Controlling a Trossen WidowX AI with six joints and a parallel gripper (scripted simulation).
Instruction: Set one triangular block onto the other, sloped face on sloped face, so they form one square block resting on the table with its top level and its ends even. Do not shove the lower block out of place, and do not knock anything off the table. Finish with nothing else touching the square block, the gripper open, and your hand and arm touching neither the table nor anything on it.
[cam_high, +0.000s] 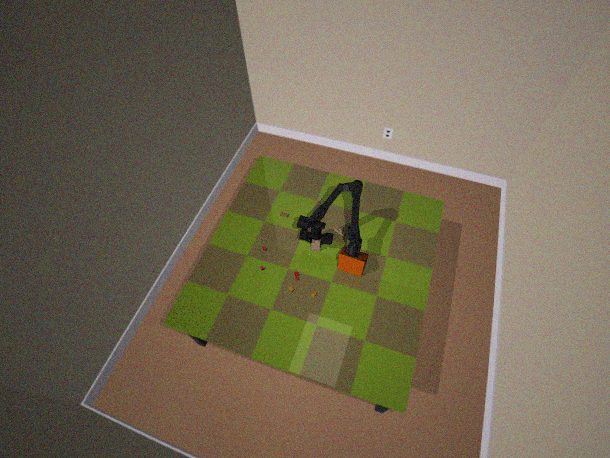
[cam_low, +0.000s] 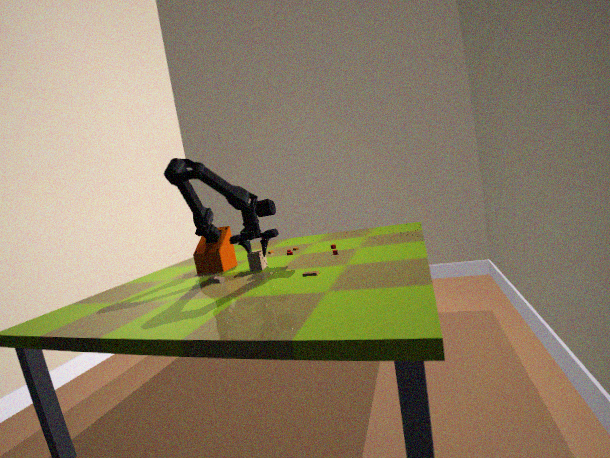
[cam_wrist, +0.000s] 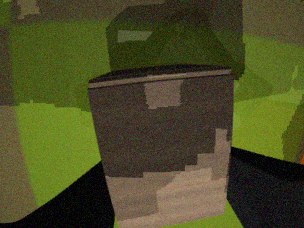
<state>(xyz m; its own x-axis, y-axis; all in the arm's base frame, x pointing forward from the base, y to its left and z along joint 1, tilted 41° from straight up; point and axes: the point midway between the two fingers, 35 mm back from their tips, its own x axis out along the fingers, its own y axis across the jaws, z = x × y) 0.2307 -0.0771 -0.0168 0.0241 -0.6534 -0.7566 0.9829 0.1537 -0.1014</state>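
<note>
My gripper (cam_high: 315, 241) (cam_low: 257, 253) (cam_wrist: 162, 157) points down and is shut on the upper triangular block (cam_wrist: 162, 135), a wooden, pale brown piece with one finger on each side. In the top and exterior views the two blocks (cam_high: 315, 245) (cam_low: 257, 261) look like one small, roughly square body at the table. In the wrist view the upper block's broad face covers nearly all of the lower one. Only a thin light edge and a dark band show along the far side. The sloped faces are hidden, and I cannot tell whether they meet fully.
The orange box (cam_high: 351, 263) (cam_low: 227, 257) stands under the arm's base, beside the blocks. A flat brown piece (cam_high: 284, 214) (cam_low: 310, 274) and a pale piece (cam_high: 339, 231) (cam_low: 216, 280) lie nearby on the checkered table (cam_high: 395, 325) (cam_low: 370, 312). Several small red and orange bits lie farther off.
</note>
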